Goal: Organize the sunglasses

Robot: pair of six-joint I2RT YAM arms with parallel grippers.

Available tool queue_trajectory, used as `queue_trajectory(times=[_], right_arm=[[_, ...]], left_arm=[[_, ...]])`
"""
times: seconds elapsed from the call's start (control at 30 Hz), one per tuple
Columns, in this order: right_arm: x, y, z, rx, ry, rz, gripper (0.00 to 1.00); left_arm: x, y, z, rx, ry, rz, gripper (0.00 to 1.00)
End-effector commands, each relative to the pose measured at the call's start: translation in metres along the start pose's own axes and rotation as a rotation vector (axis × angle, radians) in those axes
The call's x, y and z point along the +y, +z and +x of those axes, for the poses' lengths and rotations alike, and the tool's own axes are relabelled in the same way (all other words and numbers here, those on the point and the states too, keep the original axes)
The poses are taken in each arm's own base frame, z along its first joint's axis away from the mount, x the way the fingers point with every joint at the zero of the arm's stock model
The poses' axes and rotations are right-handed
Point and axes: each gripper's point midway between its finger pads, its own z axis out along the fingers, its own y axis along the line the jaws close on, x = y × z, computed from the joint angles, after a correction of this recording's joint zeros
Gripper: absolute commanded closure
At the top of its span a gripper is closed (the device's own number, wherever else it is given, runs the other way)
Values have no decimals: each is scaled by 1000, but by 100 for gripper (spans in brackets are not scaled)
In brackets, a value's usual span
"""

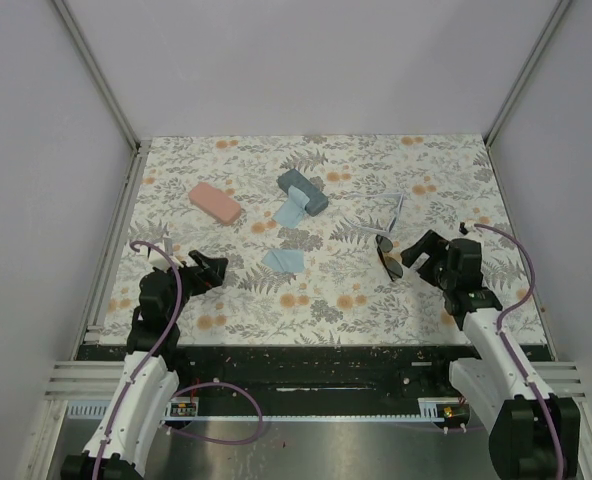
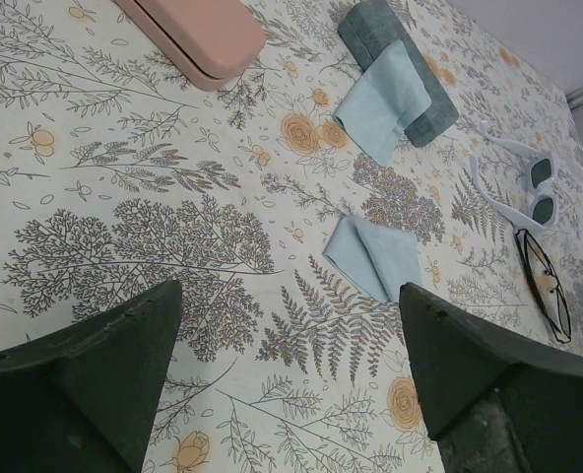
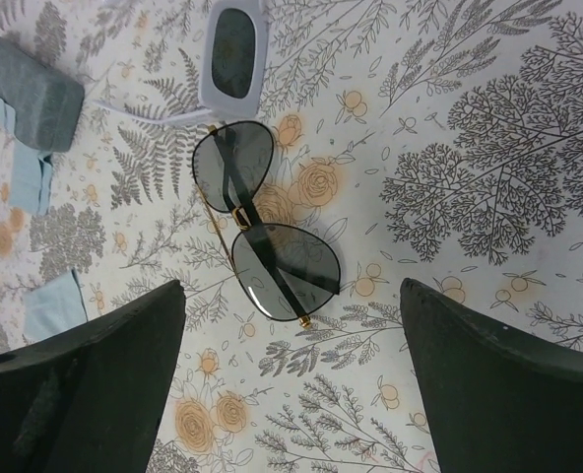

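Observation:
Two pairs of sunglasses lie, one folded and one open, on the floral tablecloth at right of centre. The dark-lensed pair with a thin black frame point(image 1: 387, 255) point(image 3: 262, 232) point(image 2: 546, 286) rests just ahead of my right gripper point(image 1: 413, 257) point(image 3: 291, 286), which is open, empty and not touching it. The white-framed pair point(image 1: 391, 207) point(image 3: 234, 49) point(image 2: 528, 192) lies just beyond the dark pair. My left gripper point(image 1: 211, 270) point(image 2: 290, 296) hangs open and empty over bare cloth at the near left.
A pink case point(image 1: 215, 203) point(image 2: 198, 34) lies at the far left. A blue-grey case point(image 1: 303, 191) point(image 2: 439, 113) point(image 3: 26, 99) sits mid-table with a light blue cloth point(image 1: 292, 212) point(image 2: 385, 99) draped on it. Another cloth point(image 1: 283, 261) point(image 2: 375, 256) lies nearer.

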Motion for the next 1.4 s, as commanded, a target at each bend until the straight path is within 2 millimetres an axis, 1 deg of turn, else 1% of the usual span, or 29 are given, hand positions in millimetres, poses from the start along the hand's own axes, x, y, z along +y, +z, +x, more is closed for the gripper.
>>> queue_trajectory(times=[0.0,0.03,0.07,0.1,0.17,0.27,0.3,0.4,0.43,0.47,0.5,0.57,0.63,0.67,0.73,0.83,0.93,0.97,1.13,1.27,1.37], right_arm=[[29,9,-19,-3,-63,-68,4],[37,12,-22,-3,-86,-77,5],[43,16,-22,12,-109,-78,5],[53,19,-23,16,-143,-85,5],[80,30,-23,42,-218,-118,5],[122,47,-23,91,-307,-255,5],[133,55,-25,100,-331,-276,5],[159,78,-30,138,-421,-297,5],[162,90,-23,178,-459,-299,5],[174,96,-23,194,-510,-333,8],[182,102,-17,227,-546,-356,7],[198,117,-14,253,-626,-380,6],[207,130,-5,284,-711,-390,3],[207,138,0,305,-745,-375,2],[211,154,4,323,-810,-343,4],[214,173,20,375,-885,-312,7],[219,187,32,383,-969,-282,7],[224,190,32,375,-987,-284,7],[238,199,42,401,-1000,-322,7],[240,205,49,425,-1008,-334,7],[237,212,57,440,-1038,-320,7]], left_arm=[[-12,-1,-12,-46,7,56,5],[-13,0,-12,-50,9,62,5],[-13,0,-13,-51,8,63,5],[-14,0,-13,-51,9,66,5],[-15,0,-12,-42,9,72,5],[-16,1,-11,-36,10,75,6],[-15,1,-10,-32,11,71,6],[-15,1,-10,-30,11,73,6],[-15,1,-10,-28,10,74,6],[-15,1,-10,-29,11,75,6],[-16,1,-12,-34,12,78,6],[-15,1,-11,-35,11,74,6],[-15,1,-10,-30,12,73,6],[-15,1,-10,-30,11,73,6],[-15,1,-11,-31,12,72,6],[-14,1,-10,-29,13,69,6],[-14,2,-10,-31,13,64,6],[-14,2,-10,-31,11,64,6],[-13,3,-10,-23,13,59,6],[-12,4,-9,-15,11,55,6],[-12,3,-9,-17,13,55,6]])
